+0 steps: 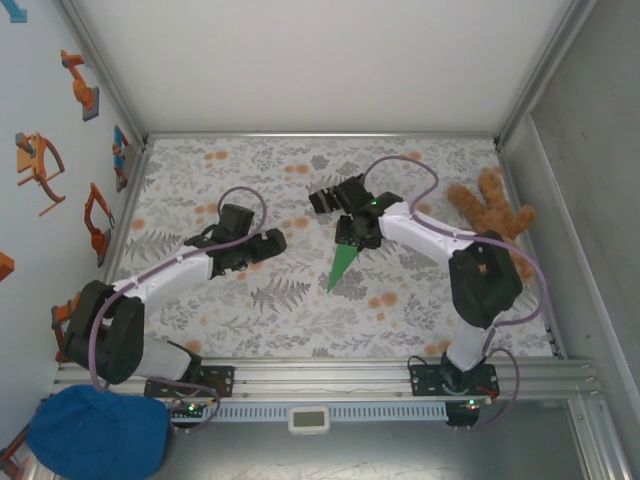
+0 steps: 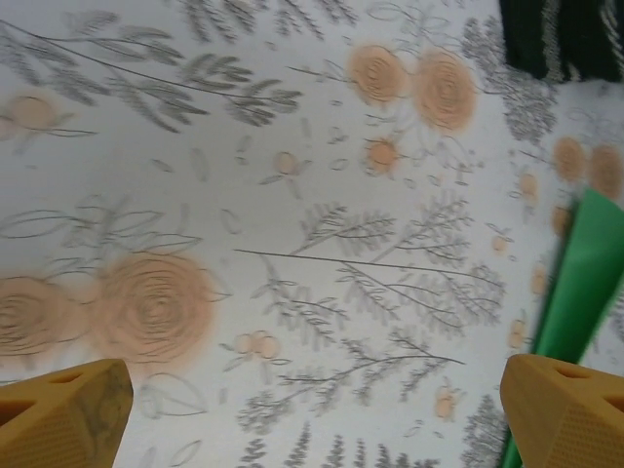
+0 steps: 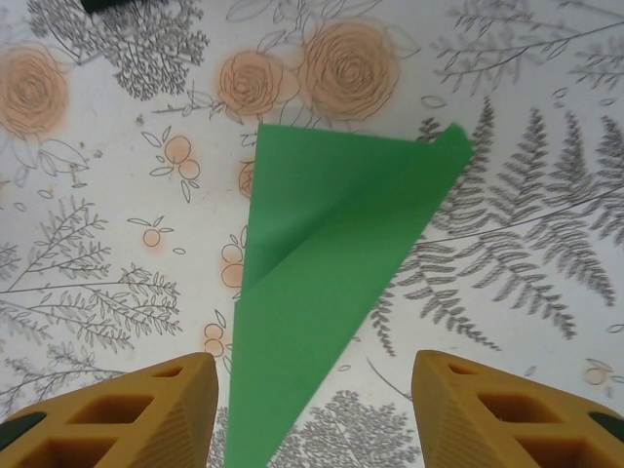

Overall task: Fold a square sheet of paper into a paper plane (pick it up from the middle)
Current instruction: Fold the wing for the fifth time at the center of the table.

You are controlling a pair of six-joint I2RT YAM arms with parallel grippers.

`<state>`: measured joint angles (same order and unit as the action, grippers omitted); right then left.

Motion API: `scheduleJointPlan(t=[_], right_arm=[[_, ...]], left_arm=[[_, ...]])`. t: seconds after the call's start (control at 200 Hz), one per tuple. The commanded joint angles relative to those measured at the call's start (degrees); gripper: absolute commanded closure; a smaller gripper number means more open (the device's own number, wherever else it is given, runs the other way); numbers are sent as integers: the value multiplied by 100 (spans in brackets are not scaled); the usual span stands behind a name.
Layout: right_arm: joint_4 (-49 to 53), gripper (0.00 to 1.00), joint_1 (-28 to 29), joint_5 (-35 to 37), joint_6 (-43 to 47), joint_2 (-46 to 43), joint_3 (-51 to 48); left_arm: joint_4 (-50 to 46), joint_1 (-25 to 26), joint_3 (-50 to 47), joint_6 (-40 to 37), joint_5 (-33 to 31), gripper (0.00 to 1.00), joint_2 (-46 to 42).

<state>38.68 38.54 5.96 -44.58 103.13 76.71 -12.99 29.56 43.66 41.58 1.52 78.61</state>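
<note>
Two sets of fingers, both spread: right fingers (image 3: 146, 414) straddle the paper plane (image 3: 322, 283) on the desk (image 3: 88, 253), left fingers (image 2: 58, 414) empty beside it. Folding looks done; next, close the right fingers on the plane.

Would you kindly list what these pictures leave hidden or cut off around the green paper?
Top view: the paper plane has its wide end hidden under the right gripper.
Right wrist view: its narrow tip runs off the bottom edge.
Left wrist view: the right edge cuts off most of it; the top corner cuts the sock.
</note>
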Motion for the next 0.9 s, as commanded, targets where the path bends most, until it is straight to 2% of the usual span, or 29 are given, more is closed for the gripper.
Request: scheduleJointPlan(t=[0.0,0.315,0.541,0.896], right_arm=[[457,46,161,576,-584,352,403],[794,52,368,870,-1134,1176,982],[892,56,382,992,-1316,1071,848],[1078,68,386,774,-1670,1049,853]], left_arm=[[-247,-72,-173,-44,-421,4,-282],[-215,-109,-392,-107,-272,4,-402],[-164,-108,-370,-89,-208,4,-250],[-138,-110,-261,-107,-152,4,-56]])
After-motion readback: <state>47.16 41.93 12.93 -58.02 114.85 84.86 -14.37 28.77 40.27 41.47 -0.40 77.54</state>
